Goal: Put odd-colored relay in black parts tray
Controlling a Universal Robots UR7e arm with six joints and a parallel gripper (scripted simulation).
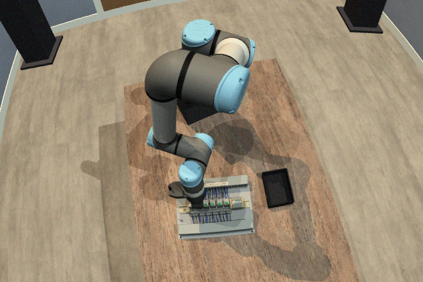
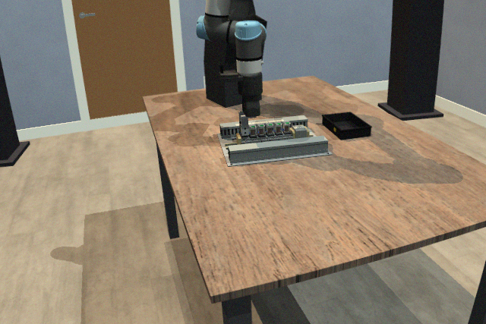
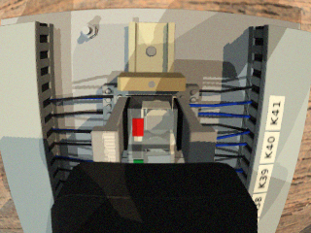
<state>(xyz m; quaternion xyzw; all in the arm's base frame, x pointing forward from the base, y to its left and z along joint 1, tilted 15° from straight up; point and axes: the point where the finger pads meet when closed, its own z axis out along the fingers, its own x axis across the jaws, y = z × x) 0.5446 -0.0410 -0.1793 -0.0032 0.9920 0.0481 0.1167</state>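
Observation:
The grey relay panel (image 1: 215, 209) lies flat on the wooden table, also seen in the exterior view (image 2: 274, 140). A row of relays with green buttons (image 1: 215, 203) sits on its rail. My gripper (image 3: 152, 113) is shut on the relay with the red button (image 3: 139, 128) at the left end of the row. In the exterior view the grey piece that stands higher than the relays is a finger of the gripper. The black parts tray (image 1: 277, 187) (image 2: 345, 124) sits to the right of the panel, apart from it, and looks empty.
Blue wires (image 3: 78, 116) run from the relays to slotted ducts on both sides. A brass end clamp (image 3: 151, 52) sits on the rail beyond the held relay. Black pillars (image 2: 414, 44) stand off the table on the floor.

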